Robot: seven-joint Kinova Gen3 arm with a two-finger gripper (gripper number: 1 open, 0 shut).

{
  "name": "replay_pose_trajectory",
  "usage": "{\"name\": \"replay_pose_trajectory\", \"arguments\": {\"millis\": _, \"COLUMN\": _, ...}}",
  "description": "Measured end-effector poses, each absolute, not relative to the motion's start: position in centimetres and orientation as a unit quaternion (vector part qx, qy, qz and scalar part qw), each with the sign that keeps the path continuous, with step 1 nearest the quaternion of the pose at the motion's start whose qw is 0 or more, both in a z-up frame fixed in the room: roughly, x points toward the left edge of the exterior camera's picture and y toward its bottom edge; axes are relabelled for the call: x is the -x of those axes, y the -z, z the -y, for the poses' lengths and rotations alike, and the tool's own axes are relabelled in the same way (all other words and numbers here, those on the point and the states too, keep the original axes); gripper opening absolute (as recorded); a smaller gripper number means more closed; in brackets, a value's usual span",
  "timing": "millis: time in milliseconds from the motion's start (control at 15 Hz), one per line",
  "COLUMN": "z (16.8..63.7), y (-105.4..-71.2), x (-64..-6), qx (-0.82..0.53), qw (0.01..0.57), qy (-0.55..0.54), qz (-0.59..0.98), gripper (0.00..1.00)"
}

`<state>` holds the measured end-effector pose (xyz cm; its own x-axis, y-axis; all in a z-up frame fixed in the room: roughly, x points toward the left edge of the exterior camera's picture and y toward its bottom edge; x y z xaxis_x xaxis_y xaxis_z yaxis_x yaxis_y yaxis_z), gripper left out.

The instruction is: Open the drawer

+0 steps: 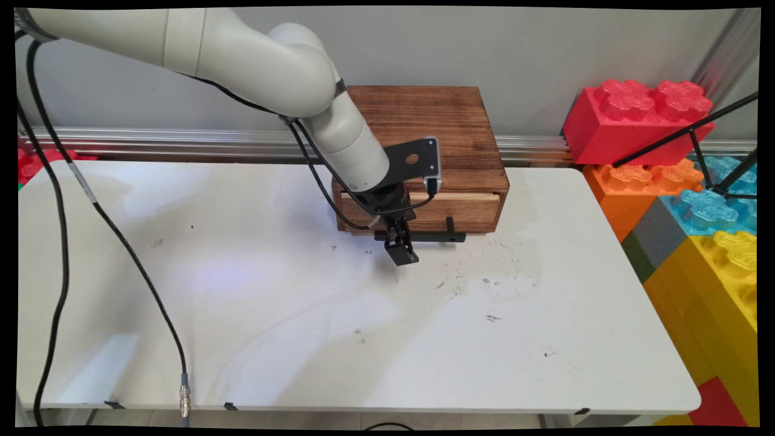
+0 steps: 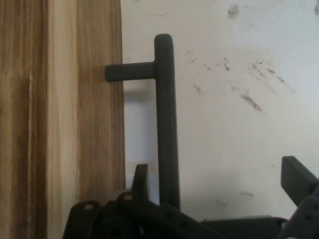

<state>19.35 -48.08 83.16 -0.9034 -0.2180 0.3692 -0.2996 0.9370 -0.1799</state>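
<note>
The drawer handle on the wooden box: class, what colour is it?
Black. The drawer handle shows best in the hand view, a dark bar against the white table.

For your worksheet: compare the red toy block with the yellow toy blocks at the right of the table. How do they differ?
The red block sits at the top of the stack, against the wall; the yellow blocks stand lower and nearer the camera. The red block is one brick with two studs showing; the yellow blocks form a bigger mass. Both are large studded toy bricks off the white table.
</note>
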Motion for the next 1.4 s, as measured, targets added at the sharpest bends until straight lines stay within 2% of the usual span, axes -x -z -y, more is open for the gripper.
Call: {"name": "replay_pose_trajectory", "arguments": {"millis": 1400, "z": 49.5, "y": -78.5, "x": -18.8, "qx": -0.147, "qw": 0.188, "qy": -0.112, "qz": 0.965, "gripper": 1.0}}
